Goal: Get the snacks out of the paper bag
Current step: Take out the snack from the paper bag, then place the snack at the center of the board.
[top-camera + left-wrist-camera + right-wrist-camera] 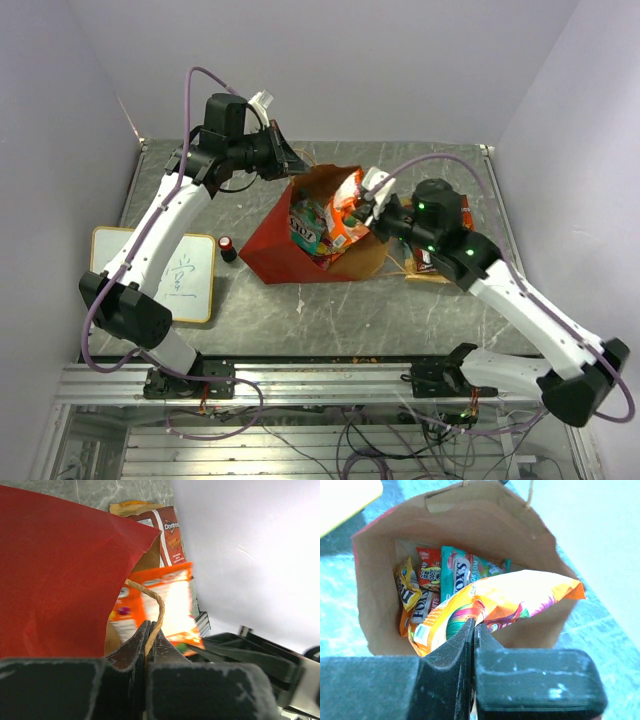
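Observation:
The red paper bag (pixel 275 245) lies mid-table with its brown mouth open toward the right. My left gripper (pixel 290 160) is shut on its cord handle (pixel 156 607) at the far rim. My right gripper (pixel 378 203) is shut on the large orange chip bag (pixel 495 602), which sticks out of the mouth, also seen from above (pixel 350 215). Deeper inside lie a red packet (pixel 429 569), a teal packet (pixel 462 567) and a small yellow packet (pixel 406 585). A red Doritos bag (pixel 167 535) lies on the table to the right of the paper bag.
A yellow-framed whiteboard (pixel 170 272) lies at the left. A small red-and-black cylinder (pixel 228 248) stands between it and the bag. Packets (pixel 428 265) lie on the table under my right arm. Walls close in the back and both sides.

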Controlling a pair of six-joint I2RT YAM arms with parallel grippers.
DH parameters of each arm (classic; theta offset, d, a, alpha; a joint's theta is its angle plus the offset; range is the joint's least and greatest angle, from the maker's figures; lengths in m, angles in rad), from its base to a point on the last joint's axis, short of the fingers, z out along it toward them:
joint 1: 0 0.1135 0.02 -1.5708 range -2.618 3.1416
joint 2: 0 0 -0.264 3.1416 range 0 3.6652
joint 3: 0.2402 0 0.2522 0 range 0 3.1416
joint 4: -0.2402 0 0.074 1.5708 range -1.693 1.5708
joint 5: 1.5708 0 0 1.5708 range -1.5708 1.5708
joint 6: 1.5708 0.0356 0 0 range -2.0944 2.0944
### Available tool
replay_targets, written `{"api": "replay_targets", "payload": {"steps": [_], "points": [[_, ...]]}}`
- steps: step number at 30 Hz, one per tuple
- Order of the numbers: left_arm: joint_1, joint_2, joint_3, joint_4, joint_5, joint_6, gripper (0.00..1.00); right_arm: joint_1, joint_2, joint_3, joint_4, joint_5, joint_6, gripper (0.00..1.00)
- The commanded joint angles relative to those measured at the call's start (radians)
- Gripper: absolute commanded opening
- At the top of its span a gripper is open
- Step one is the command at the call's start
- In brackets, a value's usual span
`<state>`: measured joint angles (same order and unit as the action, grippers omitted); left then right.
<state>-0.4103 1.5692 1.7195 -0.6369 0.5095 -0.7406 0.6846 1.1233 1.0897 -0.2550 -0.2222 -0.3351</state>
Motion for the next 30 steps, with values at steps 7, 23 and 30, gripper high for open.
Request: {"api": "replay_targets", "payload": {"steps": [7, 23, 30], "points": [[-0.008, -0.010, 0.019, -0.002, 0.025, 0.029, 0.07, 0.000, -0.221, 0.203, -0.270, 0.334, 0.065, 0.00], [-0.008, -0.060, -0.022, 0.002, 0.032, 0.023, 0.07, -0.071, -0.116, 0.132, -0.258, 1.134, 0.617, 0.00], [-0.008, -0.070, -0.025, 0.006, 0.025, 0.011, 0.07, -0.389, -0.019, 0.033, -0.207, 0.910, 0.806, 0.00]]}}
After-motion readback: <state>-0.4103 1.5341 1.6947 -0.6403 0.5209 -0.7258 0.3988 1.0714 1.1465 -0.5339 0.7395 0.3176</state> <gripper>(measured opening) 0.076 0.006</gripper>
